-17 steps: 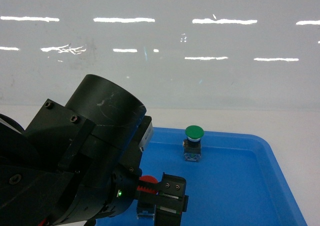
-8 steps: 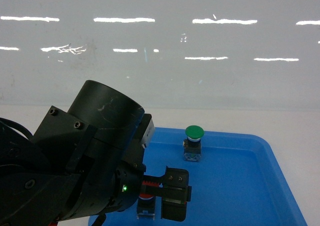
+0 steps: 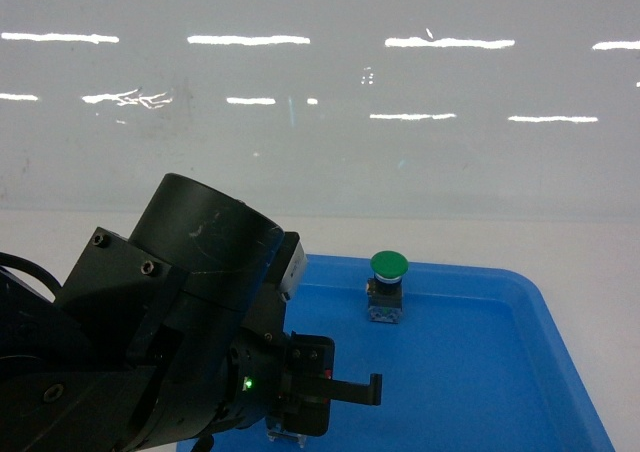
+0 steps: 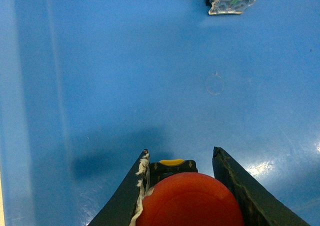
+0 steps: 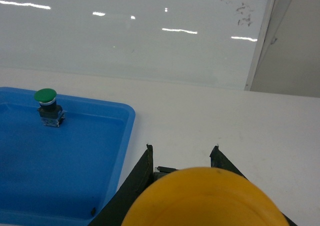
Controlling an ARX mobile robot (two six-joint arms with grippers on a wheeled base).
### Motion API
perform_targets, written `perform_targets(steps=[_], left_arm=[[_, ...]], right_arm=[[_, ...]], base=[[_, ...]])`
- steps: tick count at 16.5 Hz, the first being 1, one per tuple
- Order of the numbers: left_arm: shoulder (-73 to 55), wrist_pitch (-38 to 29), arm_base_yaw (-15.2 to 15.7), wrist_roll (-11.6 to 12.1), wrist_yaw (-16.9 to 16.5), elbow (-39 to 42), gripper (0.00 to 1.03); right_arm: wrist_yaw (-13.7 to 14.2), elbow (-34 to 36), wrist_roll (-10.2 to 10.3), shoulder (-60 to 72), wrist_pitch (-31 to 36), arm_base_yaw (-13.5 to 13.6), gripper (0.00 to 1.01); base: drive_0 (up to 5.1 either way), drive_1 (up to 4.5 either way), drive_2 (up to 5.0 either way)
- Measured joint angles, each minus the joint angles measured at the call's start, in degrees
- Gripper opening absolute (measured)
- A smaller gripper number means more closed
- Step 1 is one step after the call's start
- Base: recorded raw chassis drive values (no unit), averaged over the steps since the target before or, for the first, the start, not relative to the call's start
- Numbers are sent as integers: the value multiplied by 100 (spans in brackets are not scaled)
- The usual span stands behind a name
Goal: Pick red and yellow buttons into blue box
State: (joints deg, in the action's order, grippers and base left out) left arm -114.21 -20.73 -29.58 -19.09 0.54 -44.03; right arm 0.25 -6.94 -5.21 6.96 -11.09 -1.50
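While low over tray (image 3: 520, 372), L gripper (image 4: 180, 158) round red button (image 4: 190, 201).

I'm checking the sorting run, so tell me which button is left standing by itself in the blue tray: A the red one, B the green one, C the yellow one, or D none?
B: the green button stands alone on the blue tray, while the red button sits between the left jaws and the yellow button between the right jaws.

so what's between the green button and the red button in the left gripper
Nothing: in the left wrist view only bare blue tray floor separates the red button, between the left gripper's fingers, from the green button's base.
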Motion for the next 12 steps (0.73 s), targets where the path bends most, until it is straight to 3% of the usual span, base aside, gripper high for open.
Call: perform_targets(steps=[3,7,9,12], left_arm=[[33,-63,-76,7,199,81,31],[474,35,0,286,433,151,31],[1296,-275,262,903,1064,160,31],[1856,-855,625,1510,1429,341,31]], right_arm=[[0,0,0,0,2,0,28],[0,0,0,0,0,0,28],[0,0,0,0,-2,0,28],[0,0,0,0,0,0,28]], base=[[0,0,0],[0,0,0],[0,0,0],[0,0,0]])
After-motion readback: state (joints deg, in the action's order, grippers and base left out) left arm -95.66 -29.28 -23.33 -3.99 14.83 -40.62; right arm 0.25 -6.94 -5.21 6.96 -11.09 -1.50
